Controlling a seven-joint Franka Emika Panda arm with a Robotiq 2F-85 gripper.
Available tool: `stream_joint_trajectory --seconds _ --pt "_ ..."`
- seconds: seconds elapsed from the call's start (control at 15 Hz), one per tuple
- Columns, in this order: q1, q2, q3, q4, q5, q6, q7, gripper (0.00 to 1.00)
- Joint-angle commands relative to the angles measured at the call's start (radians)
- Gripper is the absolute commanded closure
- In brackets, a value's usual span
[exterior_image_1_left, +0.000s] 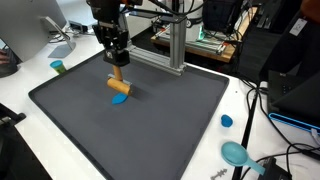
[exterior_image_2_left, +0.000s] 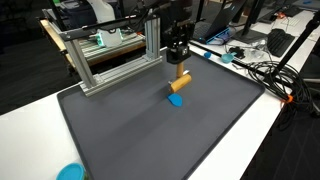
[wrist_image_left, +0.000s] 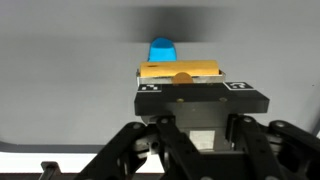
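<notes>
The arm (exterior_image_1_left: 108, 20) hangs straight down, wrist vertical, its jaws pointing downward and about half open.

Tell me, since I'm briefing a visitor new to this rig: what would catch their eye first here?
The black robot gripper over the middle of the dark grey rectangular mat stands out first. It is shut on an orange, wooden-looking roller, with a small blue piece right under the roller on the mat. Behind them, at the mat's far edge, stands a silver aluminium frame.
</notes>
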Motion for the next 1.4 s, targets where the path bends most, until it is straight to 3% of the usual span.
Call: stream_joint_trajectory --seconds 0.0,0.73,1.0,1.33 --pt "-0.003 0.019 -0.002 0.019 0.007 -0.023 -0.008 0.78" --pt "-0.04 0.111 -0.01 0.053 0.042 -0.014 -0.023 0.78" --pt "-0.029 0.133 -0.032 0.087 0.005 -0.138 0.023 0.78" --pt "-0.035 0.163 -0.037 0.101 0.018 -0.189 0.021 0.78"
